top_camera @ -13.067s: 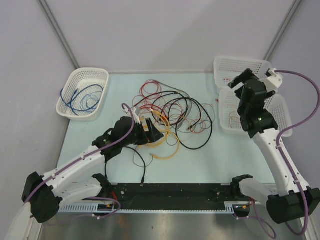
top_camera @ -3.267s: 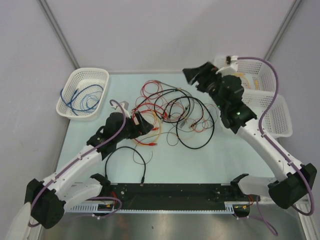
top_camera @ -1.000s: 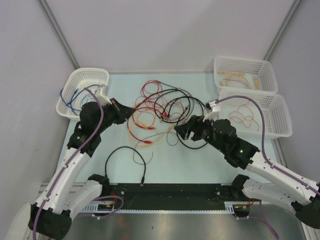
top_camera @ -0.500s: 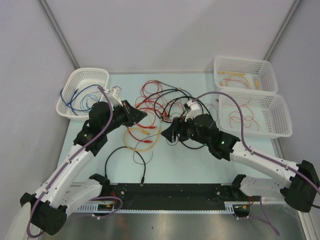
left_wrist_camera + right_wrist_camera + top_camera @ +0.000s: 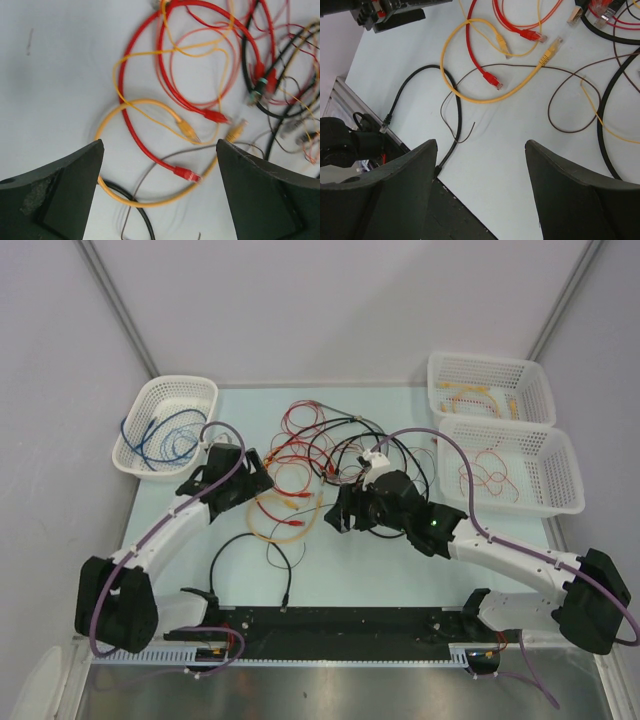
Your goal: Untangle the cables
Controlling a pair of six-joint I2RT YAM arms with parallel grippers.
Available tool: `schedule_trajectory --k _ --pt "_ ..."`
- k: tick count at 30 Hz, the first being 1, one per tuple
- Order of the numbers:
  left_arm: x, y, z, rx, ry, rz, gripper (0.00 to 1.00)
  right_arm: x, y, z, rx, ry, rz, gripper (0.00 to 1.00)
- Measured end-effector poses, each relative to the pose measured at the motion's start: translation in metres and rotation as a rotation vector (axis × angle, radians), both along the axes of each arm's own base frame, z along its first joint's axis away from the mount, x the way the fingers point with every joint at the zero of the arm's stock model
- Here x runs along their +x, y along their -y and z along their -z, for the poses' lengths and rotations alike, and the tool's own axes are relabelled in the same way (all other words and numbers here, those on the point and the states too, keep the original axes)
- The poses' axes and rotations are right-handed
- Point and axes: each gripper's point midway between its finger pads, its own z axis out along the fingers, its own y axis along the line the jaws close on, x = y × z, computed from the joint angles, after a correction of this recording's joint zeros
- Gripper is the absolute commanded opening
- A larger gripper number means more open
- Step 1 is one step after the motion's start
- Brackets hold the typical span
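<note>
At the far left, a white basket (image 5: 180,380) held a coil of blue cable (image 5: 160,435). Beside it, the left gripper (image 5: 258,478) hung over the table (image 5: 400,570) with its fingers (image 5: 65,190) spread wide and nothing between them. In the left wrist view they framed a yellow patch cable (image 5: 145,204) and a red patch cable (image 5: 145,145) that crossed each other on the surface. A black cable (image 5: 245,536) lay in a loop towards the near edge, partly under the yellow one. The cables (image 5: 340,450) sat as a heap of red, black and yellow loops at mid-table, between the two arms. The right gripper (image 5: 343,515) hovered at the heap's near side, its jaws released and empty above a thin brown wire (image 5: 560,100). At the far right stood two white baskets. The rear one (image 5: 487,357) held yellow cables and the nearer one (image 5: 500,510) held thin red wire.
</note>
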Motion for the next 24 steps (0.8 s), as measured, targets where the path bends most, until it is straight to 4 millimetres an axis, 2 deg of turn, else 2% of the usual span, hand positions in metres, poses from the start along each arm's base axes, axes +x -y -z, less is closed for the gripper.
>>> schedule_trajectory --k 4,6,9,10,11,12,13,16,18,24 --pt "0.015 -0.015 0.021 0.068 -0.049 -0.064 1.00 0.001 0.004 0.003 -0.022 0.004 0.009 0.76" --pt "0.032 -0.019 0.032 0.108 -0.085 -0.083 0.99 0.001 0.007 0.002 -0.030 0.009 0.012 0.76" --pt "0.047 -0.022 0.042 0.132 -0.104 -0.099 0.92 0.001 0.010 0.000 -0.035 0.022 0.016 0.76" --pt "0.051 -0.024 0.045 0.140 -0.109 -0.106 0.85 0.001 0.010 -0.001 -0.035 0.027 0.016 0.76" --pt "0.057 -0.025 0.050 0.150 -0.115 -0.109 0.63 0.002 0.011 -0.002 -0.038 0.033 0.018 0.76" --pt "0.062 -0.026 0.053 0.153 -0.120 -0.110 0.51 0.003 0.013 -0.003 -0.039 0.037 0.022 0.76" --pt "0.066 -0.026 0.058 0.155 -0.127 -0.111 0.31 0.004 0.014 -0.003 -0.039 0.040 0.025 0.76" --pt "0.077 -0.026 0.066 0.165 -0.127 -0.099 0.15 0.010 0.022 -0.007 -0.040 0.052 0.042 0.76" --pt "0.079 -0.027 0.067 0.171 -0.123 -0.092 0.01 0.013 0.028 -0.011 -0.036 0.062 0.058 0.76" --pt "0.087 -0.027 0.055 0.172 -0.071 -0.069 0.00 0.021 0.044 -0.029 -0.007 0.098 0.101 0.75"
